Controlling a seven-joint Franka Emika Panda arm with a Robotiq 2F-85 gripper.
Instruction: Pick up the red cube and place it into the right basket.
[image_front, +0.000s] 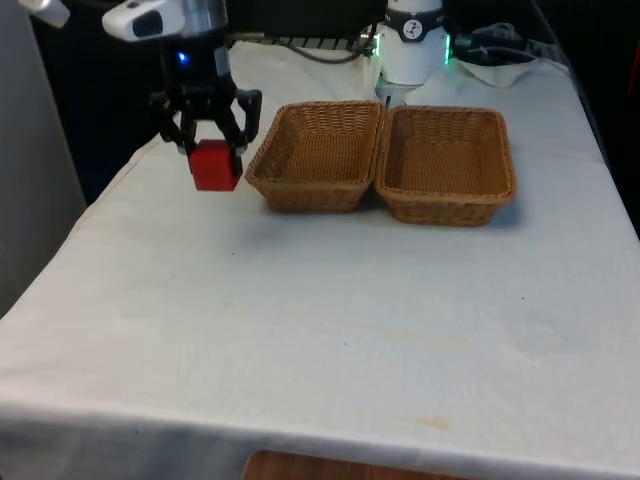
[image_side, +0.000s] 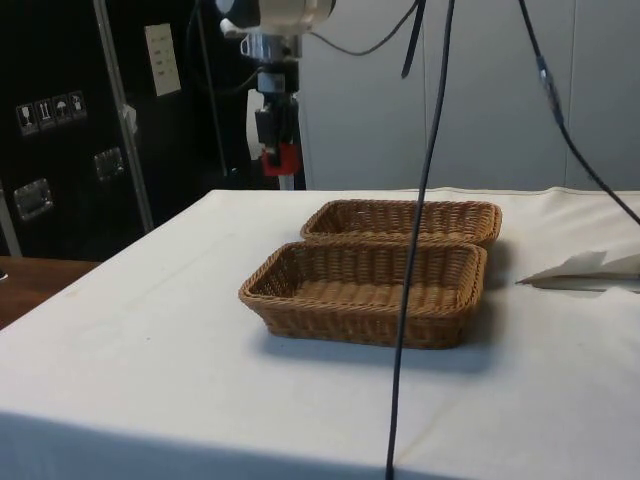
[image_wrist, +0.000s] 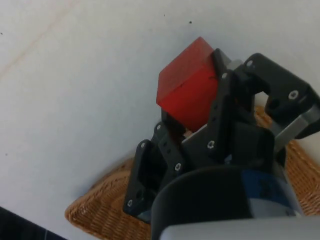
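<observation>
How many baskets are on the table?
2. One basket sits on the front view's left, nearest the pincer; the other basket touches it on the right. Both look empty.

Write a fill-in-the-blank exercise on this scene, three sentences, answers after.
1. The gripper holds a cube whose colour is ____.
2. The number of wicker baskets on the table is ____.
3. The cube is held ____ the cloth, beside the basket on the front view's left, not in it.

Missing words: red; two; above

Both baskets sit open on top, touching; a hanging cable possibly crosses above them.
</observation>
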